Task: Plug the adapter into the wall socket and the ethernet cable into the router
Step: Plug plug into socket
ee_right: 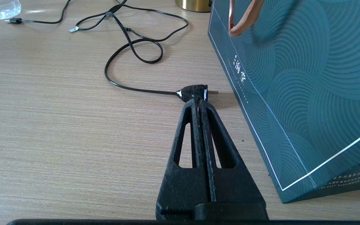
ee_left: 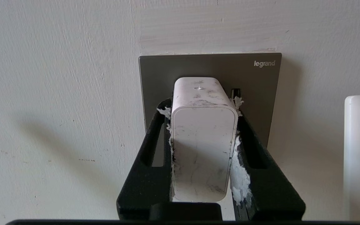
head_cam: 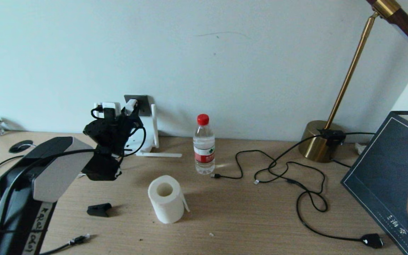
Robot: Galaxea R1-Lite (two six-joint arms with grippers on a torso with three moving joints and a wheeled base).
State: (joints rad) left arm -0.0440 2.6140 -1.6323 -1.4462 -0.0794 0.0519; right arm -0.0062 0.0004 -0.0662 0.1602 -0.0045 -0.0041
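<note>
Soft, even daylight, fairly bright. Bottle [head_cam: 204,144] throws bright glint onto desk [head_cam: 246,212]; paper roll [head_cam: 165,199] casts faint shadow rightward. Broad soft shadow on wall [ee_left: 58,93] in left wrist view. Frames sharp, little edge distortion.

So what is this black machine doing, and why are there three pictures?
It is a robot with two arms, and each picture comes from a different camera. The wide picture is from its head, looking down at a wooden table. The other two come from cameras on its wrists, just behind the fingers.

The left gripper pinches a white adapter and holds it against the grey wall socket. The right gripper is shut with nothing in it, resting over the table beside a blue bag.

On the table lie a paper roll, a water bottle, black cables and a brass lamp. The white router stands by the wall, and the ethernet cable lies near the front edge.
</note>
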